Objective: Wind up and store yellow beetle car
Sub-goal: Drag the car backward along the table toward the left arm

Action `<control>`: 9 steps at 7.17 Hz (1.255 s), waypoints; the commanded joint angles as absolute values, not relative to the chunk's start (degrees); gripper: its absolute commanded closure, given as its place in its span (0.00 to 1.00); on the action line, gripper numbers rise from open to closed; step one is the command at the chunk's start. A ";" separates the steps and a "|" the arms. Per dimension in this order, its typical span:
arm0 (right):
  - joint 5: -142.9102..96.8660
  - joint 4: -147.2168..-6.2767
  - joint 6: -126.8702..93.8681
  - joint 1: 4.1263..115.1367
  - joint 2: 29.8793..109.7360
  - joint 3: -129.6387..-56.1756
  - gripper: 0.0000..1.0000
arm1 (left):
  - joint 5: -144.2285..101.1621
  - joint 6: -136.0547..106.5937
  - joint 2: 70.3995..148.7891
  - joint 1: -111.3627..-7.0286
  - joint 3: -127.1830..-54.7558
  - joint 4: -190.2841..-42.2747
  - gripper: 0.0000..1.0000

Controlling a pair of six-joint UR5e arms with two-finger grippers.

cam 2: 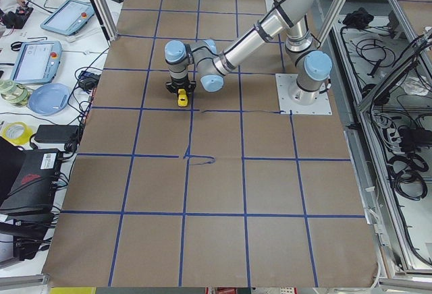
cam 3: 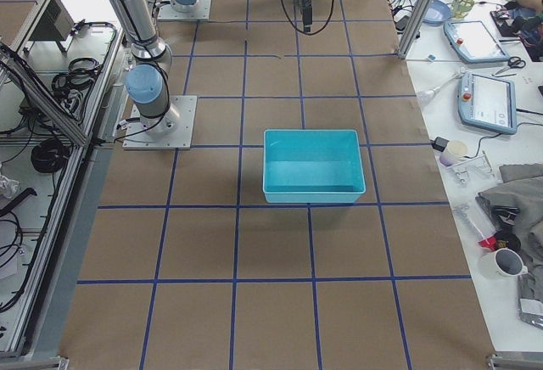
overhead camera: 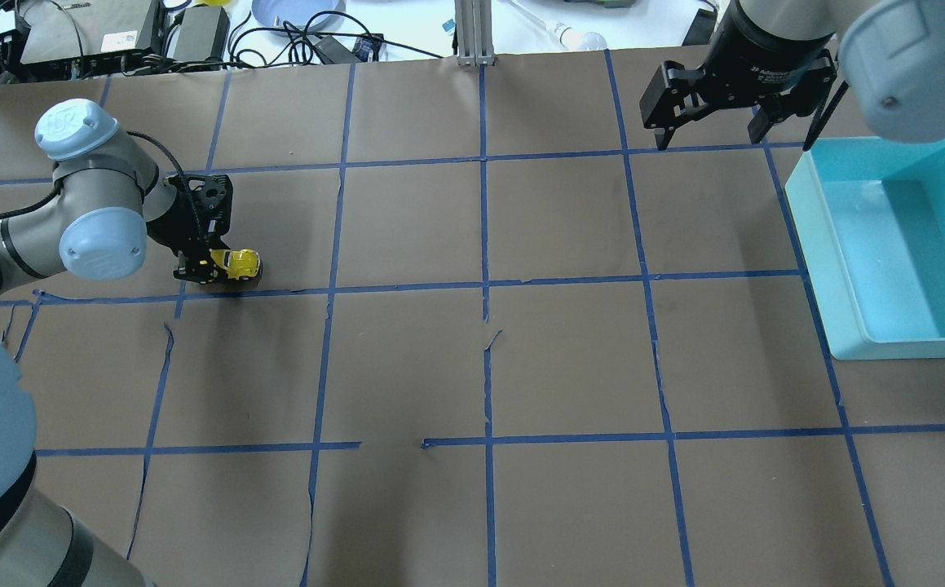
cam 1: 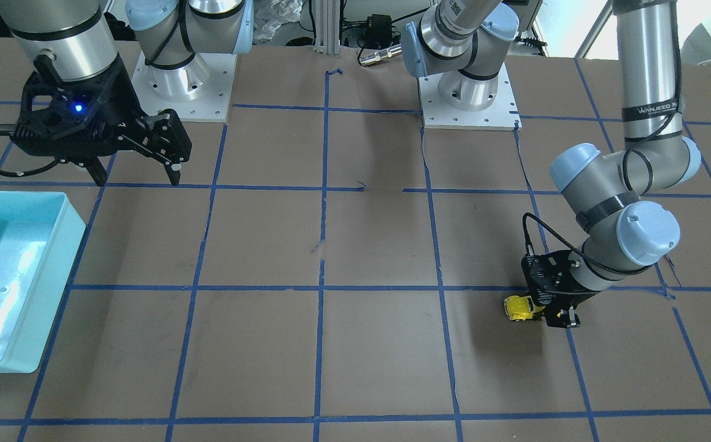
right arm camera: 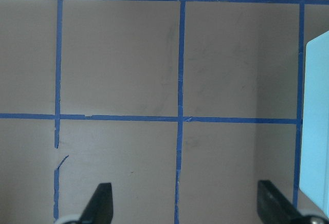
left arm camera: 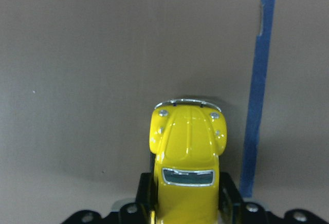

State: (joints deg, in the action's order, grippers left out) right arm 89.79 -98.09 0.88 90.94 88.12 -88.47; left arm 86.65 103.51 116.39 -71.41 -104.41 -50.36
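Observation:
The yellow beetle car [overhead camera: 240, 262] sits low at the brown table, on the robot's left side, just beyond a blue tape line. My left gripper [overhead camera: 213, 267] is shut on its rear half, and its nose sticks out toward the table's middle. In the left wrist view the car [left arm camera: 187, 147] sits between the two black fingers [left arm camera: 145, 193], with its silver bumper pointing away. It also shows in the front view [cam 1: 518, 307]. My right gripper [overhead camera: 708, 130] is open and empty, held high over the right half of the table, beside the teal bin [overhead camera: 814, 244].
The teal bin is empty and stands on the table's right half; its rim shows in the right wrist view [right arm camera: 316, 131]. Blue tape lines grid the brown table [overhead camera: 480, 367]. Both arm bases [cam 1: 468, 98] stand at the robot's side.

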 commanded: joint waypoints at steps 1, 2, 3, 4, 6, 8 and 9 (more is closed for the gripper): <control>89.82 -98.09 0.88 90.88 88.07 -88.51 0.00 | 86.75 106.42 116.46 -69.79 -104.41 -50.36 0.73; 89.82 -98.09 0.88 90.97 88.07 -88.51 0.00 | 86.66 108.26 116.63 -68.74 -104.41 -50.36 0.73; 89.74 -98.09 0.88 90.97 88.07 -88.42 0.00 | 86.75 109.50 116.54 -67.95 -104.41 -50.36 0.73; 89.74 -98.09 0.88 90.97 88.15 -88.50 0.00 | 86.75 110.99 116.72 -67.07 -104.41 -50.36 0.73; 89.74 -98.09 0.88 90.97 88.07 -88.51 0.00 | 86.84 113.90 116.89 -65.14 -104.41 -50.27 0.71; 89.74 -98.09 0.88 90.97 88.15 -88.51 0.00 | 87.10 114.78 116.89 -64.69 -104.33 -50.19 0.41; 89.65 -98.09 0.88 90.97 88.15 -88.51 0.00 | 87.01 114.70 117.07 -64.34 -104.41 -50.19 0.02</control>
State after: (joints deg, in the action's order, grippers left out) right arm 89.71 -98.09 0.88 90.97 88.12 -88.51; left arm 87.06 114.52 117.08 -64.72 -104.42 -50.24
